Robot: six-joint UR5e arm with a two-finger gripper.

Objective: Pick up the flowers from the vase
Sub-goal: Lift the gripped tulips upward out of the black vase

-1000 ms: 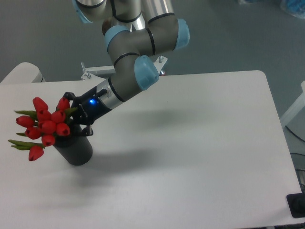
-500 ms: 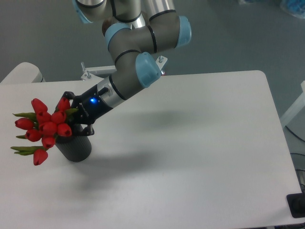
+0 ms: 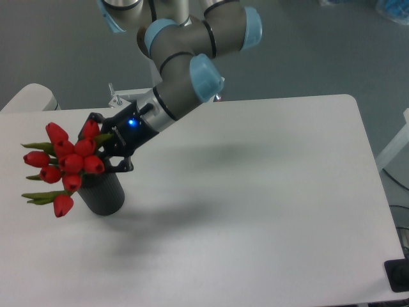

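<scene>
Since a second ago the gripper [image 3: 107, 148] has risen and the flowers [image 3: 67, 163] have come up with it, while the vase [image 3: 102, 194] stands where it was on the table [image 3: 268, 192]. Its fingers look closed on the bunch just above the vase mouth, stems apparently still inside. Lifting well probably means pulling straight up along the tube, slowly, so the vase neither tips nor drags.
</scene>
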